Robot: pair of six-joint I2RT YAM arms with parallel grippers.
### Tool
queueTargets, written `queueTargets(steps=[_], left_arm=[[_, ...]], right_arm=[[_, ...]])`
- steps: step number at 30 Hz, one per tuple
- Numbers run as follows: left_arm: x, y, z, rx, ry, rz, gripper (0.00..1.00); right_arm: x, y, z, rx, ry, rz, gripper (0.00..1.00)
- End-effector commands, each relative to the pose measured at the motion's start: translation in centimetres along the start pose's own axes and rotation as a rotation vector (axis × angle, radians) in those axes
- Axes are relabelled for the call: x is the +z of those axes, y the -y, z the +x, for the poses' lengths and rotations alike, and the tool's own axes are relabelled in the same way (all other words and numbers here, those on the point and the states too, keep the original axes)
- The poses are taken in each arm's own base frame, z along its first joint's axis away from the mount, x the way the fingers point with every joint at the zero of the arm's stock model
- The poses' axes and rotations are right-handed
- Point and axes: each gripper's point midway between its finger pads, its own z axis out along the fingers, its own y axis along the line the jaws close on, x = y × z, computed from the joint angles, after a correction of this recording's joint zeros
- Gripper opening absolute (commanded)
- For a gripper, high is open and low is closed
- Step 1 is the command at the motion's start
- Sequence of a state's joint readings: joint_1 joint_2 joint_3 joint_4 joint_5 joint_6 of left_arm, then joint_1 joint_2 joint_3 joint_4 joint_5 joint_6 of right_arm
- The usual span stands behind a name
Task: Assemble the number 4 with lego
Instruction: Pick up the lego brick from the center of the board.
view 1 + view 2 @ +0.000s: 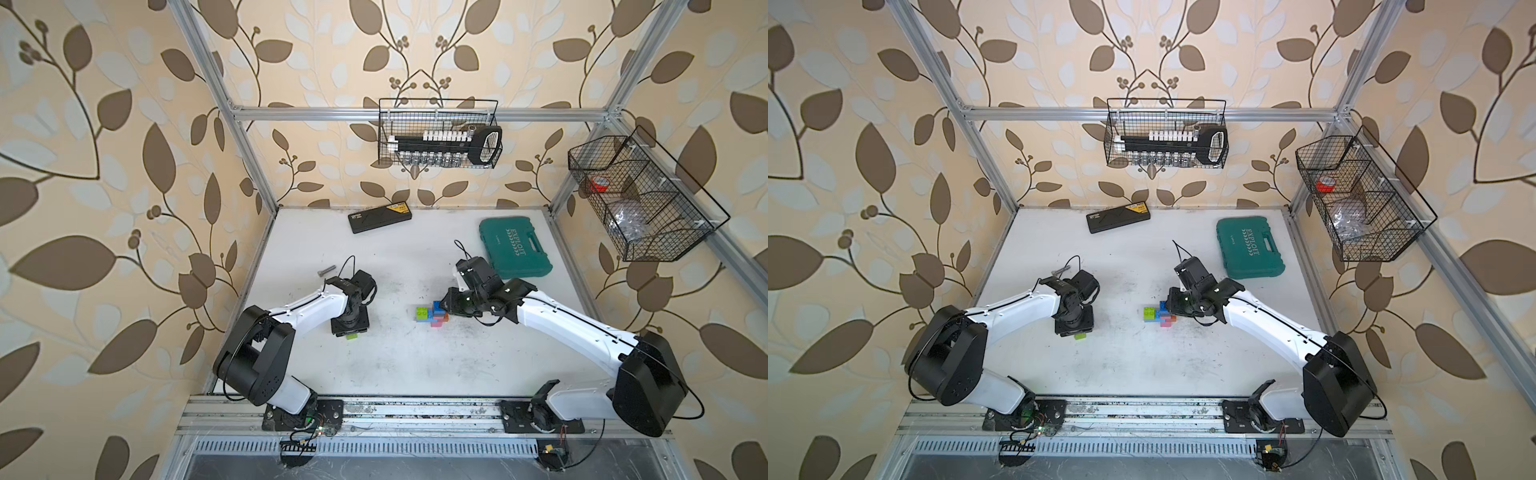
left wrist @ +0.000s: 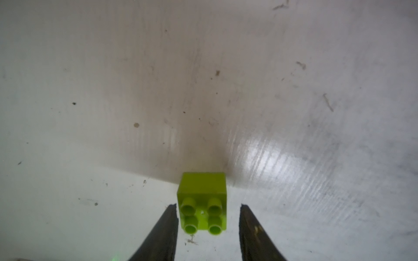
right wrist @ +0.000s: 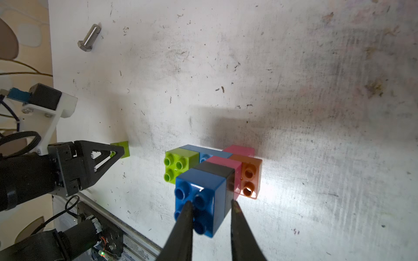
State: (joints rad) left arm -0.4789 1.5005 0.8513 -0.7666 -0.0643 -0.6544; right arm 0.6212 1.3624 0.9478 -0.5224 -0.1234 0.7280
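Lime green brick (image 2: 202,192) waits between the left hand's (image 2: 208,205) spread fingers; the right hand (image 3: 211,202) hovers over the nearly finished number 4 (image 3: 214,169), close to its dark blue brick (image 3: 199,189).

Colours as I read them from my console. Table (image 1: 415,365): white, smeared with grey scuffs. Loose brick (image 2: 202,203): lime green. Joined figure (image 1: 434,315), seen in the right wrist view: dark blue brick (image 3: 199,203), black brick (image 3: 217,171), pink bricks (image 3: 226,161), orange brick (image 3: 248,178), light blue brick (image 3: 203,151), second lime green brick (image 3: 178,160). Wallpaper (image 1: 104,166): cream, patterned with brown and pale leaves on dark stems. Tool case (image 1: 515,249): teal. Flat box (image 1: 380,216): black with a yellow label. Wire baskets (image 1: 386,124): black. Left arm (image 1: 303,311) and right arm (image 1: 573,328): white shells, black joints.
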Motion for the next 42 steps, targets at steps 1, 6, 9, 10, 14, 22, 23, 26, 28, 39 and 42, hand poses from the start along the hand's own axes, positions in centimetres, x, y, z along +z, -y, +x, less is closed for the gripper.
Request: queueTargets(steps=[1, 6, 9, 10, 14, 22, 23, 26, 28, 39, 42], left_arm=[[0.0, -0.3, -0.1, -0.006, 0.024, -0.020, 0.45], [0.3, -0.3, 0.1, -0.001, 0.018, -0.025, 0.42], [0.5, -0.3, 0.3, -0.003, 0.013, -0.026, 0.37], [0.5, -0.3, 0.3, -0.003, 0.013, -0.025, 0.35], [0.6, -0.3, 0.5, 0.000, 0.010, -0.024, 0.32], [1.0, -0.1, 0.7, 0.018, -0.002, -0.033, 0.34], [1.0, -0.1, 0.7, 0.019, -0.002, -0.033, 0.34], [1.0, 0.0, 0.7, 0.022, -0.003, -0.033, 0.34], [1.0, 0.0, 0.7, 0.025, -0.001, -0.035, 0.35], [1.0, 0.0, 0.8, 0.027, 0.000, -0.037, 0.40], [0.7, 0.1, 0.6, 0.028, 0.009, -0.034, 0.40]], right_arm=[[0.6, 2.5, 2.0, -0.001, -0.065, 0.085, 0.24], [0.6, 2.5, 2.0, -0.002, -0.065, 0.085, 0.24], [0.6, 2.5, 2.0, -0.003, -0.065, 0.086, 0.24], [0.6, 2.5, 2.0, -0.001, -0.067, 0.087, 0.24], [0.7, 2.5, 2.0, -0.001, -0.067, 0.087, 0.24], [0.7, 2.5, 2.0, -0.001, -0.068, 0.087, 0.24], [0.6, 2.5, 2.0, 0.000, -0.065, 0.086, 0.24], [0.6, 2.5, 2.0, -0.001, -0.064, 0.088, 0.24], [0.6, 2.5, 2.0, -0.001, -0.067, 0.088, 0.24], [0.7, 2.6, 2.1, -0.001, -0.067, 0.090, 0.24], [0.7, 2.6, 2.1, 0.000, -0.067, 0.089, 0.24]])
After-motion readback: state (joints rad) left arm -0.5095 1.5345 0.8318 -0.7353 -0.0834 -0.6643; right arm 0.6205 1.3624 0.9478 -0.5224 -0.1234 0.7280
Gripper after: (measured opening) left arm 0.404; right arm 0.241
